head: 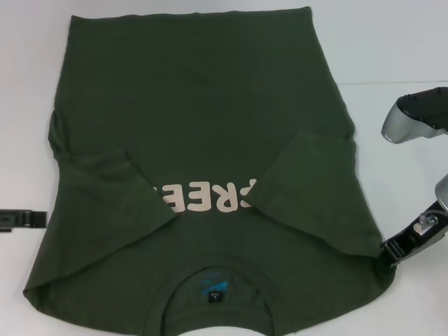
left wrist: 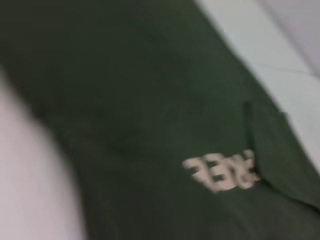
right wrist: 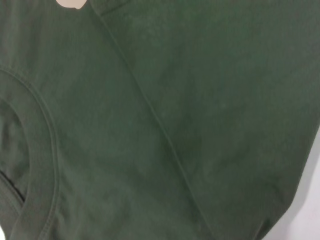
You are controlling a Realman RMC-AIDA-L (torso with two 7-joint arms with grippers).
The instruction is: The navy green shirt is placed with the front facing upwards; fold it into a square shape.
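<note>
A dark olive-green T-shirt (head: 203, 140) lies flat on a white worktop (head: 392, 42), covering most of it. Its round collar (head: 220, 294) with a blue inner label sits at the near edge, and its hem reaches toward the far edge. Both short sleeves are folded inward over the chest, partly covering pale pink lettering (head: 206, 196) that reads upside down from the head camera.

The right gripper (head: 387, 250) rests at the shirt's near right shoulder edge, touching the fabric; its fingers are closed, holding the cloth. The left gripper (head: 31, 218) hovers at the worktop's left edge, just beside the shirt's left side, and is empty; whether its fingers are open cannot be told.
</note>
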